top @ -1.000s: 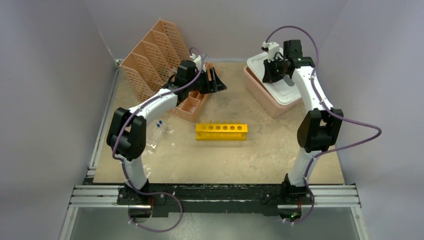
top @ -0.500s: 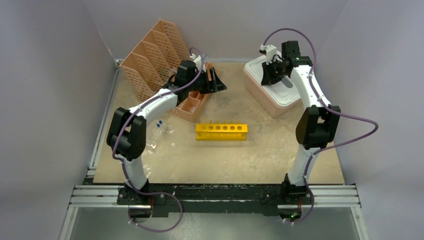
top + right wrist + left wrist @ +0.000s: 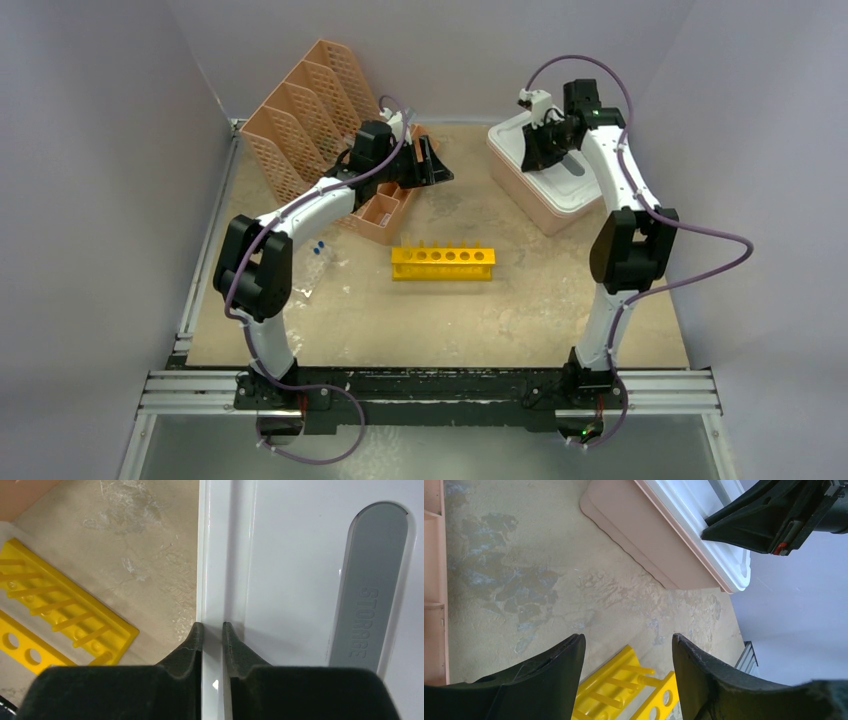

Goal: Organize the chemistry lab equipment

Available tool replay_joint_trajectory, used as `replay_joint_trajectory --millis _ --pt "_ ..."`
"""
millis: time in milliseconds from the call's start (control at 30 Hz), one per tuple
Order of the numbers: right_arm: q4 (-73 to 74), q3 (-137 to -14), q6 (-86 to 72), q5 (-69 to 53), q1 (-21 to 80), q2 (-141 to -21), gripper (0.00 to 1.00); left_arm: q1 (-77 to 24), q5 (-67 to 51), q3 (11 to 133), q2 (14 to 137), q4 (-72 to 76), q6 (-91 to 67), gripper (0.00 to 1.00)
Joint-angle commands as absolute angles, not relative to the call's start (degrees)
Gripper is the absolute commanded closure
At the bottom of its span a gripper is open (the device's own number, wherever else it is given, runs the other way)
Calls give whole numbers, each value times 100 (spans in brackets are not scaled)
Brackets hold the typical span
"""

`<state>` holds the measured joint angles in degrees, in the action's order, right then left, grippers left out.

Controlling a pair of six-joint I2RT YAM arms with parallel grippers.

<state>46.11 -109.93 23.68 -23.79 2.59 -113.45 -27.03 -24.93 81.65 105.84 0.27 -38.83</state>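
A beige, scuffed desk (image 3: 450,310) is seen from above, with two robot arms bolted at its near edge. A tall peach mesh desk organizer (image 3: 300,110) stands just behind and to the left of the left gripper (image 3: 432,165). A pink plastic tub (image 3: 520,190) closed by a white lid (image 3: 575,190) lies directly beneath the right gripper (image 3: 552,150).

A yellow test-tube rack with a row of round holes (image 3: 443,263) lies on the desk, nearer the arm bases than either gripper and roughly between them. It is touched by neither. Thin clear blue-capped tubes (image 3: 320,250) lie loose on the desk, well to the near left of the left gripper.

The left gripper is held wide apart and empty, hovering above bare desk. In the right wrist view the right gripper (image 3: 212,627) is set over the left rim of the lid, its jaws only a slit apart. Whether the rim is pinched cannot be told. A grey oval handle marked STORAGE (image 3: 372,580) lies to the right of that gripper.

The step in hand is judged to be the handling of the tub's lid, before any equipment is sorted. Opening the right gripper would be called for next, with the lid left on the tub. The rack and tubes are not yet gathered.
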Motion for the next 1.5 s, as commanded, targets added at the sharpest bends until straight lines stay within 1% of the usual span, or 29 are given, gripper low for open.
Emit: replay_joint_trajectory --millis 0,100,200,300,400,567,700,867,1000,1300,1467 --pt "4632 -11310 2505 -2582 292 -11478 84 -2678 -2558 8323 10519 142 -3824 37" --pt "4609 -11396 2363 -2625 298 -11482 72 -2680 -2552 8332 10520 141 -3824 37" --pt "4537 -11486 2163 -2876 299 -11409 64 -2674 -2549 8341 10534 136 -3823 37" --pt "4533 -11633 1942 -3363 295 -11340 59 -2678 -2552 8359 10546 123 -3834 37" --pt "4466 -11693 1770 -3237 290 -11302 56 -2675 -2556 8371 10547 123 -3834 37" --pt "4294 -11650 1534 -2728 290 -11294 55 -2679 -2549 8367 10555 123 -3841 37" --pt "4312 -11601 1446 -2417 290 -11411 51 -2678 -2549 8363 10561 123 -3850 37" --pt "4470 -11652 1472 -2827 312 -11611 48 -2673 -2551 8343 10563 99 -3858 37" --pt "4522 -11648 1452 -2861 332 -11742 50 -2674 -2541 8335 10554 75 -3859 37" --pt "4598 -11713 1459 -3153 378 -11891 56 -2677 -2540 8351 10552 27 -3835 37" --pt "4314 -11756 1265 -2359 387 -11727 54 -2680 -2540 8376 10556 16 -3819 37"
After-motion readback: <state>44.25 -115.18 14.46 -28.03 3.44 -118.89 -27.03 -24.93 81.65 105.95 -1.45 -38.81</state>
